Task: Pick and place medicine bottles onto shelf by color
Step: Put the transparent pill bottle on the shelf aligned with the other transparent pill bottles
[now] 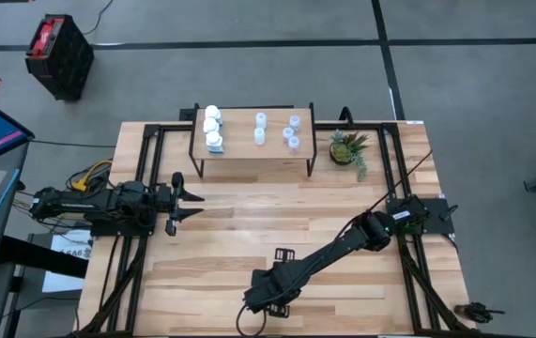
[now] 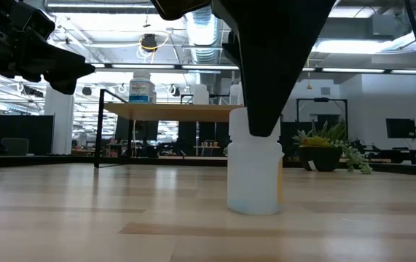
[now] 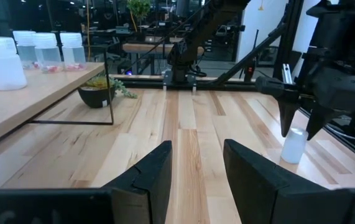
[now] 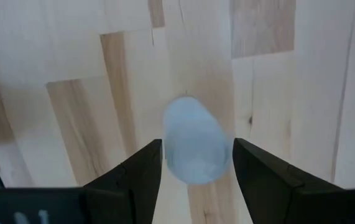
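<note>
1. The right gripper (image 4: 196,165) hung straight over a translucent bottle (image 4: 194,146) standing on the slatted wooden table (image 1: 249,235) near its front edge, well apart from the shelf (image 1: 253,155). Its fingers were spread, one on either side of the bottle's top, with a sliver of gap showing on each side in the right wrist view; whether they touched it I could not tell.
2. That bottle stood upright, long axis vertical, cap end up under the gripper, base flat on the wood in the low view.
3. The shelf stood at the back of the table. On its top, three white bottles (image 1: 212,127) sat in a row at the left end, and five translucent bottles (image 1: 277,131) stood upright toward the middle and right.
4. A potted plant (image 1: 349,148) stood just beside the shelf's right end.
5. The left gripper (image 1: 185,200) waited at the table's left side, fingers spread, holding nothing.
</note>
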